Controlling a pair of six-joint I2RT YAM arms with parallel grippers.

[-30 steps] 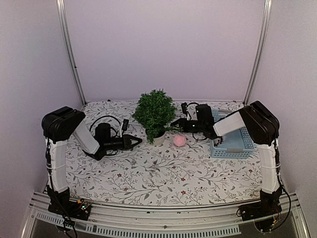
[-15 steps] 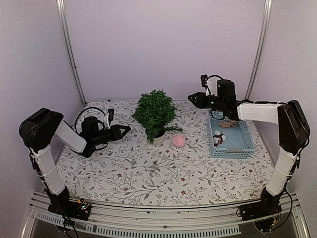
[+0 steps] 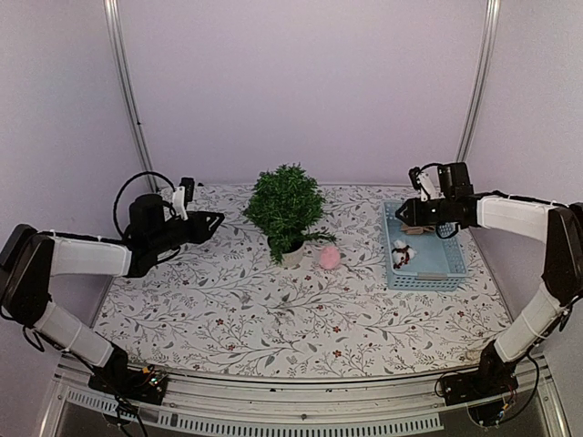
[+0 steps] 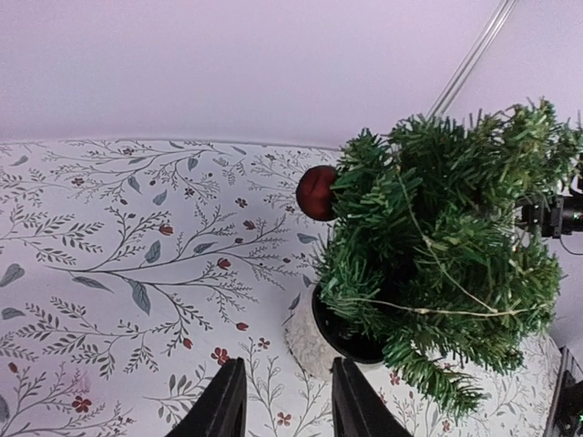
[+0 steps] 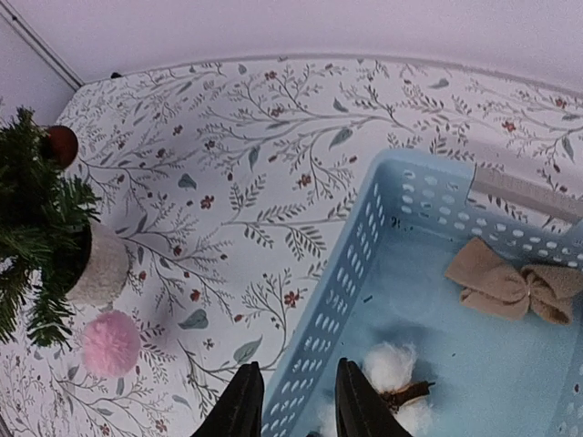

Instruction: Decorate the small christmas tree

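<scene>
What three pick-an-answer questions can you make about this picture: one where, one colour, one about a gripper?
1. Where is the pink pompom? A in the basket B on the table beside the small christmas tree C on the tree
2. What colour is the basket? A red B blue C yellow
3. How is the right gripper? A shut on the pompom B shut on the tree C open, empty
Answers: B, it lies by the tree's white pot; B, its walls are light blue; C, its fingers stand apart with nothing between.
</scene>
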